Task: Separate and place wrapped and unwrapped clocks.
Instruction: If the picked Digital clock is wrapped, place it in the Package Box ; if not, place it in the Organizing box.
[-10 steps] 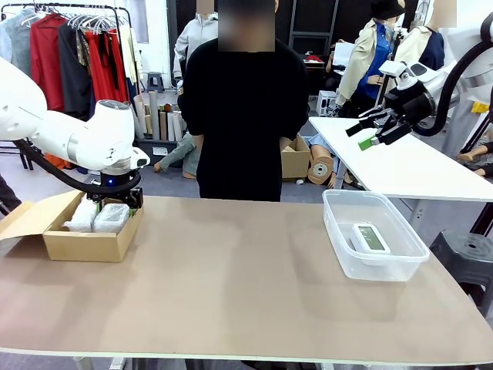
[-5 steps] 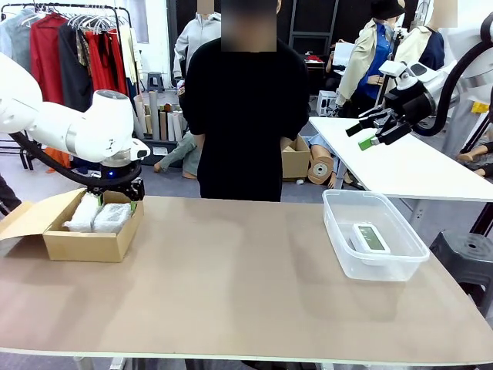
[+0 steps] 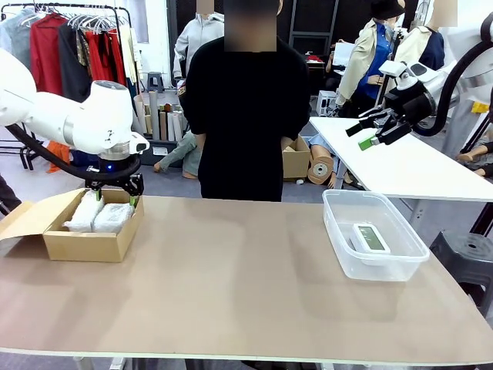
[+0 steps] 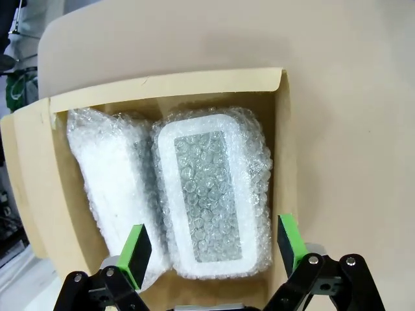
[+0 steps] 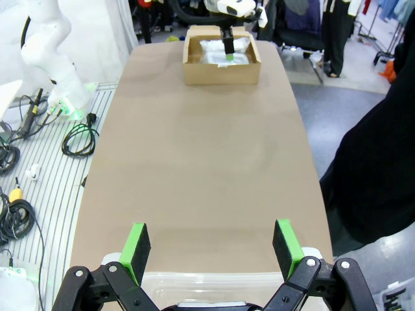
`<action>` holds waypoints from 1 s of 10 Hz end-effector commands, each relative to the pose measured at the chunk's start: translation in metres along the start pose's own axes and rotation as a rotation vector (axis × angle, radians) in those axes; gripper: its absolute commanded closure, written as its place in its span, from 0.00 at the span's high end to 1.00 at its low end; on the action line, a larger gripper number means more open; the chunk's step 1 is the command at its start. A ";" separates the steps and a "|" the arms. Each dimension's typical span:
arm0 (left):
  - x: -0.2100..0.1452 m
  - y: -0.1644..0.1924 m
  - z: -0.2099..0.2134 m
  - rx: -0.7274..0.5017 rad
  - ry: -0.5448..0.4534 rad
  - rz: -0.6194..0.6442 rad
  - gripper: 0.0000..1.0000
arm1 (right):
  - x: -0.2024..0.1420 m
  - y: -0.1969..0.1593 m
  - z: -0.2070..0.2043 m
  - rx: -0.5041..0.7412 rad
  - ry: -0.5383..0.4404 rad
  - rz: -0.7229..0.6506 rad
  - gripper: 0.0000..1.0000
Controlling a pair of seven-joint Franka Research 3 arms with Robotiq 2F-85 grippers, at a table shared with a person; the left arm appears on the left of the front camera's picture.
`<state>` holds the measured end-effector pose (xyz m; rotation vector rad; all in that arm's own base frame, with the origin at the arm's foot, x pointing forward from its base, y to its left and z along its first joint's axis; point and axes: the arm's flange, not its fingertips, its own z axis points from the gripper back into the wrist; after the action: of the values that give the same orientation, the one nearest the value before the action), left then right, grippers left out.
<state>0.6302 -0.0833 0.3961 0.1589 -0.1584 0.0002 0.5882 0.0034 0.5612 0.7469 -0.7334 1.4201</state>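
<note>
Two wrapped clocks lie side by side in the brown cardboard box [image 3: 85, 239] at the table's left: one [image 4: 211, 194] shows its grey screen through the bubble wrap, the other [image 4: 110, 175] rests on its side against it. My left gripper [image 3: 115, 194] hangs open just above them, its green pads [image 4: 136, 253] on either side of the nearer clock with nothing held. The unwrapped white clock [image 3: 370, 237] sits in the clear plastic tub [image 3: 339, 231] at the right. Up beyond the tub, my right gripper [image 3: 363, 135] is open and empty; its wrist view looks down over the tub's rim [image 5: 227, 278].
A person in black stands at the table's far edge [image 3: 246, 108], hands out of sight. The box's flap [image 3: 31, 216] folds out to the left. A second white table [image 3: 408, 166] stands behind on the right. Bare tabletop [image 3: 231, 270] stretches between box and tub.
My left gripper has lifted a little above the box, still open, leaving both wrapped clocks inside. The right arm has not moved.
</note>
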 end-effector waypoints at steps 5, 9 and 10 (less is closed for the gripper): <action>0.001 0.000 -0.004 -0.002 -0.002 -0.004 1.00 | 0.002 0.001 0.000 -0.001 -0.008 0.002 1.00; 0.001 0.000 -0.004 -0.002 -0.002 -0.004 1.00 | 0.002 0.001 0.000 -0.001 -0.008 0.002 1.00; 0.001 0.000 -0.004 -0.002 -0.002 -0.004 1.00 | 0.002 0.001 0.000 -0.001 -0.008 0.002 1.00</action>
<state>0.6307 -0.0835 0.3918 0.1593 -0.1529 -0.0011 0.5882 0.0034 0.5612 0.7469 -0.7334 1.4201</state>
